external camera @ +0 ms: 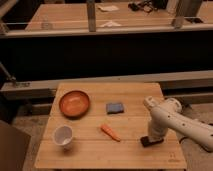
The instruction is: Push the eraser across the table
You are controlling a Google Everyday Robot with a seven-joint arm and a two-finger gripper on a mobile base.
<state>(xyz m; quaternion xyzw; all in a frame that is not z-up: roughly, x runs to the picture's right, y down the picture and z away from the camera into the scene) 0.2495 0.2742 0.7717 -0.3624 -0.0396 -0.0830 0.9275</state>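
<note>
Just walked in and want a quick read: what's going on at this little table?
The robot's white arm reaches in from the right; its hand, closed, is down at the black eraser near the front right of the table. Whether it grips or only presses the eraser cannot be seen. An orange carrot-like piece, blue-grey pad, orange bowl and white cup sit further left, apart from the arm.

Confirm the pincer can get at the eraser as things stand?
Likely yes. The shut pincer hangs low over the table's front corner on the arm's side, right at the eraser, seemingly touching it. Nothing stands between them; the orange carrot-like piece lies apart, toward the table's middle.
</note>
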